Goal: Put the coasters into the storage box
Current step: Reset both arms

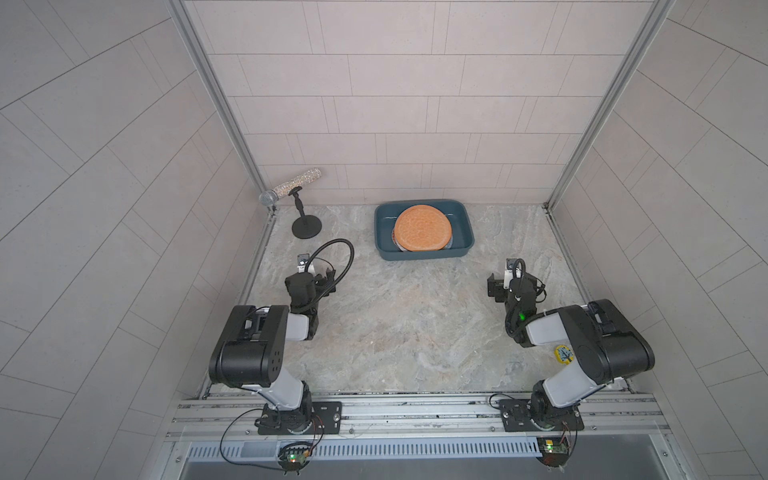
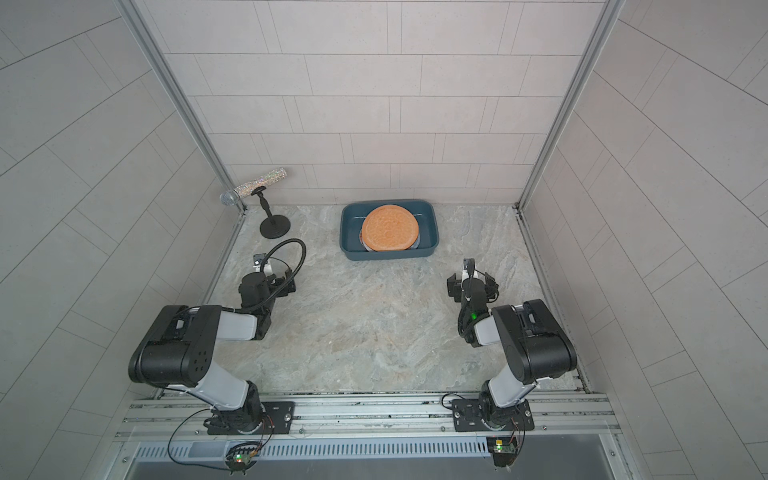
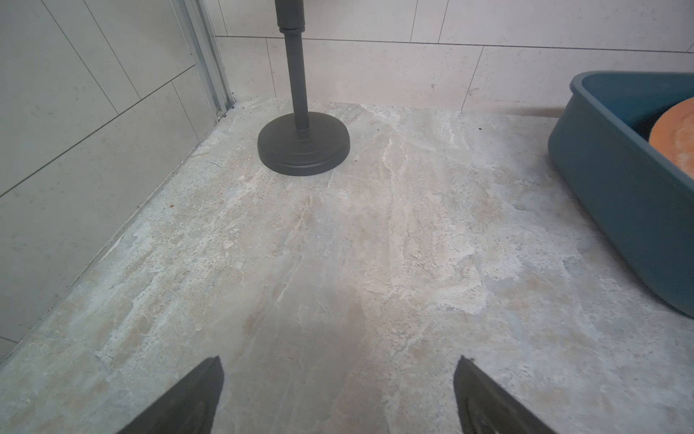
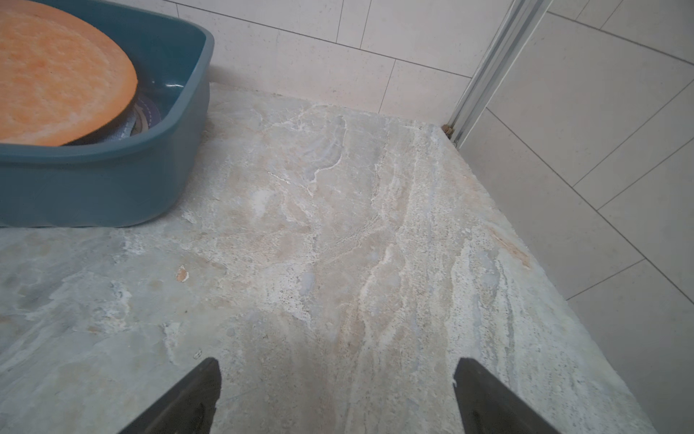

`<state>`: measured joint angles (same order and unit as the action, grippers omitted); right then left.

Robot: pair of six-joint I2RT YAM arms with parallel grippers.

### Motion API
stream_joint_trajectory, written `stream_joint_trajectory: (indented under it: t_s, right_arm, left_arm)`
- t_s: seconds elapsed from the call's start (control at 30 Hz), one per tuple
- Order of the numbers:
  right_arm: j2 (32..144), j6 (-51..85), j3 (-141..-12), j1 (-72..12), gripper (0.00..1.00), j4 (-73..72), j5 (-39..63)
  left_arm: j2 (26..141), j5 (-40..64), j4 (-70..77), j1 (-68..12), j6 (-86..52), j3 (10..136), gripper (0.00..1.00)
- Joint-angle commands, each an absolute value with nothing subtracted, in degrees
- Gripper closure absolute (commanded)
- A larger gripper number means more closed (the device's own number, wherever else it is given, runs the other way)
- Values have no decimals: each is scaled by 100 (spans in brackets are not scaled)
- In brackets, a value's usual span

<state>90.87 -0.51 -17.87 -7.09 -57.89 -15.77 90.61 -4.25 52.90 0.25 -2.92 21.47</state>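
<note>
The dark teal storage box (image 1: 420,254) (image 2: 387,252) stands at the back middle of the stone table, against the wall. A plain orange coaster (image 1: 423,228) (image 2: 389,228) tops a stack of coasters inside it; the blue printed edges of lower coasters (image 4: 147,117) peek out beneath. My left gripper (image 3: 340,360) hovers open over bare table to the box's front left, with nothing between its fingers. My right gripper (image 4: 337,360) is open and empty to the box's front right. The box (image 3: 619,195) (image 4: 97,188) and the orange coaster (image 3: 676,139) (image 4: 56,75) show at the edge of each wrist view.
A black microphone stand base (image 1: 306,227) (image 3: 303,152) with a glittery microphone (image 1: 291,189) stands at the back left corner. A small yellow round sticker (image 1: 564,354) lies by the right arm. Tiled walls close in the table on three sides.
</note>
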Motion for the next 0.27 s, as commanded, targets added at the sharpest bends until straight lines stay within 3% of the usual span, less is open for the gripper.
stream_joint_trajectory:
  t_s: [0.0,0.23]
  right_arm:
    - [9089,-189,-1790,-727,0,-6225,-1904]
    - [9043,-116,-1932,-628,0,-5884,-1707]
  left_arm:
    - [9061,-389,5558,58,-267,2114,0]
    - [9061,-387,5547,53,-264,2116,0]
